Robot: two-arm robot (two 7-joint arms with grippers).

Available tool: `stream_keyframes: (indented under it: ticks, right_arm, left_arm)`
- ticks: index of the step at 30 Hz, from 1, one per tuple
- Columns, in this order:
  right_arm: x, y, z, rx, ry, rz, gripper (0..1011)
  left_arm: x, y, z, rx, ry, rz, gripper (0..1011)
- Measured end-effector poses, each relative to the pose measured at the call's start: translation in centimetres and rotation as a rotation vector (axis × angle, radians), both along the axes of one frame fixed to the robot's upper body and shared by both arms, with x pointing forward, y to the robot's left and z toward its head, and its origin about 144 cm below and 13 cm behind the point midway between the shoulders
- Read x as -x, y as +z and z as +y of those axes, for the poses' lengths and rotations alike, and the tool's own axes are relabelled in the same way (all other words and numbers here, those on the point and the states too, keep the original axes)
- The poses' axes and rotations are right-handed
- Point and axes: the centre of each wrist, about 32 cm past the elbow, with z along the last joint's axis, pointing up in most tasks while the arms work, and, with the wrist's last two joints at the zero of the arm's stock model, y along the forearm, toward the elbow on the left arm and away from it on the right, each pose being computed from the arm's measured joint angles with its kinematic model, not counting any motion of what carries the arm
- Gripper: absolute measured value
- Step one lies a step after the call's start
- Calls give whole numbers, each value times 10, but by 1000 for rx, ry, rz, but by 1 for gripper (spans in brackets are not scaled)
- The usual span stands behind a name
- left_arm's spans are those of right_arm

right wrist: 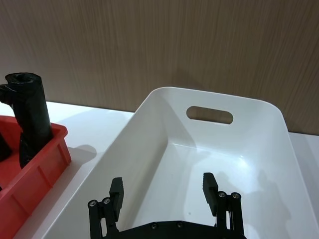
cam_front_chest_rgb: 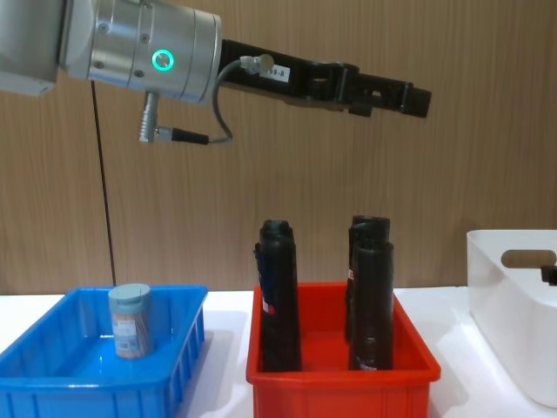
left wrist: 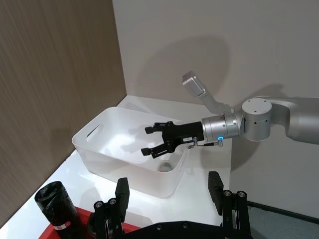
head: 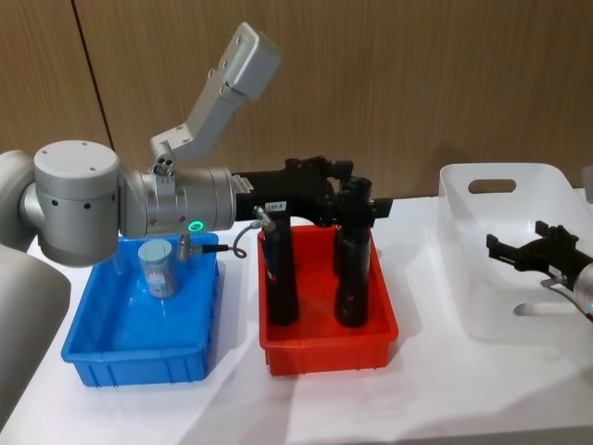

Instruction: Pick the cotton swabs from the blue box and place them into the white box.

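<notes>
One swab tub in blue box, both grippers empty

Upright, lid up, near the back wall of the blue box. Left gripper high above the red bin and its black tubes, jaws apart, holding nothing. Right gripper hovering over the white box, fingers spread, gripping nothing.

Glossy moulded plastic throughout — the blue box, the red bin, the smooth white box. The black tubes look matt; the wall — wood-grain panelling.
</notes>
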Motion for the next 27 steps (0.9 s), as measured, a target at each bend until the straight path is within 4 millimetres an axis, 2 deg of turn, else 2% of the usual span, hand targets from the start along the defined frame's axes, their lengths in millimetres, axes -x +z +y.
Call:
stream_keyframes:
  ticks: [2,14,27]
  right_arm:
    - [-1,0,-1,-3,0,2,1002]
    - [-2,1,-2,-14,-1,-17,1001]
    - [5,7,-2,-29,1,-88,1001]
  left_arm:
    - [0,0,0,0,0,0,1003]
    - [0,0,0,0,0,0,1003]
    - [0,0,0,0,0,0,1003]
